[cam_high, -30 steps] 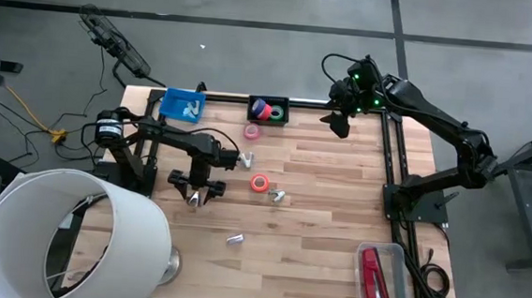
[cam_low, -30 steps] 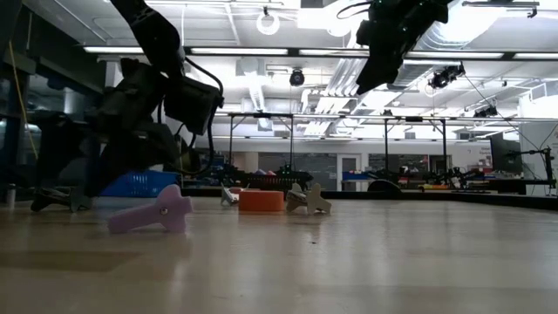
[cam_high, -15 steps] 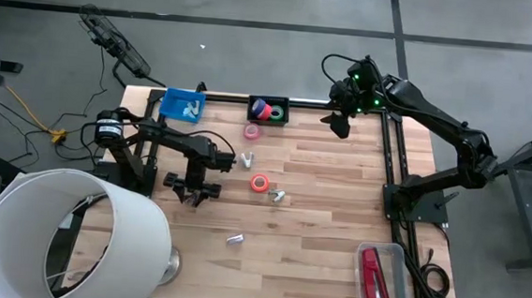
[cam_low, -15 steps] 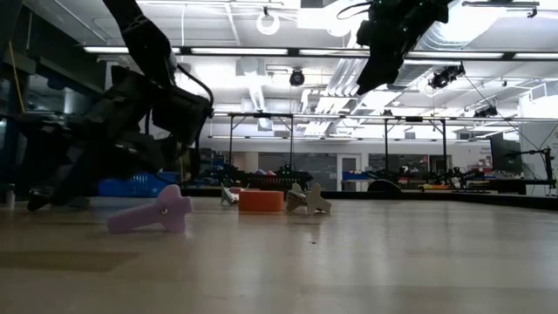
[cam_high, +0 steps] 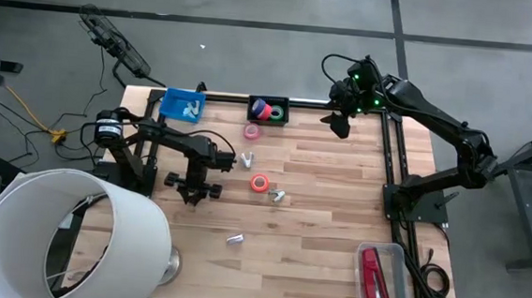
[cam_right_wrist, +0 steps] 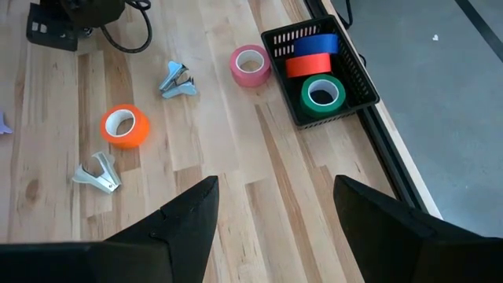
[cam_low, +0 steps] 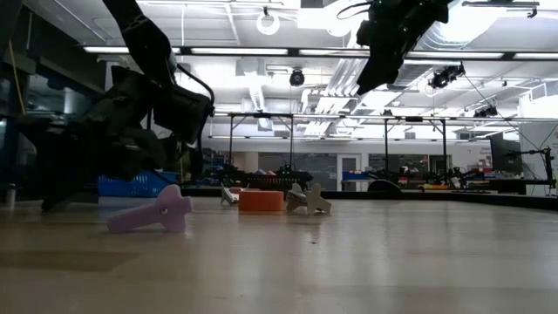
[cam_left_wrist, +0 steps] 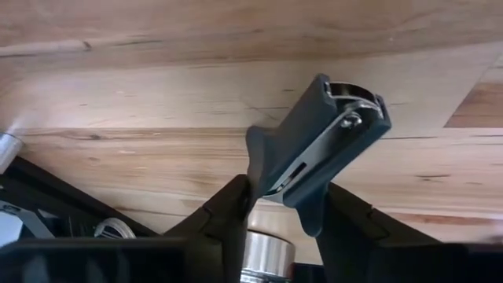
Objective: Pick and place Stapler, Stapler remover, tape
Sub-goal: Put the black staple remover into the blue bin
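My left gripper (cam_high: 193, 194) is down at the table's left middle, its fingers closed on a dark grey stapler remover (cam_left_wrist: 314, 149). High over the far right corner, my right gripper (cam_high: 338, 124) hangs open and holds nothing (cam_right_wrist: 275, 216). On the wood lie a pink tape roll (cam_right_wrist: 250, 64) and an orange one (cam_right_wrist: 124, 126). Two silvery stapler removers (cam_right_wrist: 178, 79) (cam_right_wrist: 97, 173) and a lilac one (cam_high: 234, 240) also lie there. The red stapler (cam_high: 371, 274) lies in a clear tray at the near right corner. My left gripper pinches the dark stapler remover between its two fingers (cam_left_wrist: 228, 212), at the flared side wings (cam_left_wrist: 255, 161) of its near end. The fingers slant down from the table's far side. The remover points away from the fingers, and its hinge end (cam_left_wrist: 357, 106) is low over the wood.
A black basket (cam_right_wrist: 350, 75) at the far edge holds blue, red and green tape rolls. A blue bin (cam_high: 182, 106) stands at the far left. A big white shade (cam_high: 63, 238) covers the near left corner. Bare wood lies in the table's middle and right.
My left gripper's fingers have closed from wide apart onto the dark stapler remover, which has stayed where it was on the table.
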### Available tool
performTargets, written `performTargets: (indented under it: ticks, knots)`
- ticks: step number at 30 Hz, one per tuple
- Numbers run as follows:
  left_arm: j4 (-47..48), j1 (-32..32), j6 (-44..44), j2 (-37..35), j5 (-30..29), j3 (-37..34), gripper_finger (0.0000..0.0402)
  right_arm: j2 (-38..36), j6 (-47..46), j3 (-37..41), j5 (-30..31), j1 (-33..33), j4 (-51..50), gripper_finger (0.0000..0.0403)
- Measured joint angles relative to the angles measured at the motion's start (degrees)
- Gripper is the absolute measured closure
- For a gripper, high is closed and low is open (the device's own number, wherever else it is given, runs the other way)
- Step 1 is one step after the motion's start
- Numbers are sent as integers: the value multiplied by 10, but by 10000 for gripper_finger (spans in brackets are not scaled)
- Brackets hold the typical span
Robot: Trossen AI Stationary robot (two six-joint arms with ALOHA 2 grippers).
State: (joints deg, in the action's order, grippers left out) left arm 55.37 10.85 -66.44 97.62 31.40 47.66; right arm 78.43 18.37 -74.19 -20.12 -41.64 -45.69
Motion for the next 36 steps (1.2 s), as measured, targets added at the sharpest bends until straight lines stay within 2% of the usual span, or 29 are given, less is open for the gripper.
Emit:
performTargets:
  ticks: [4, 14, 29, 36]
  knots:
    - [0, 0, 2, 0, 0, 0, 298, 0, 1, 0, 0, 0, 0, 160]
    - [2, 0, 2, 0, -3, 2, 302, 0, 2, 0, 0, 0, 0, 160]
    - [-3, 1, -8, 0, -78, 61, 304, 0, 2, 0, 0, 0, 0, 160]
    - [-1, 27, -13, 0, -112, 83, 305, 0, 2, 0, 0, 0, 0, 160]
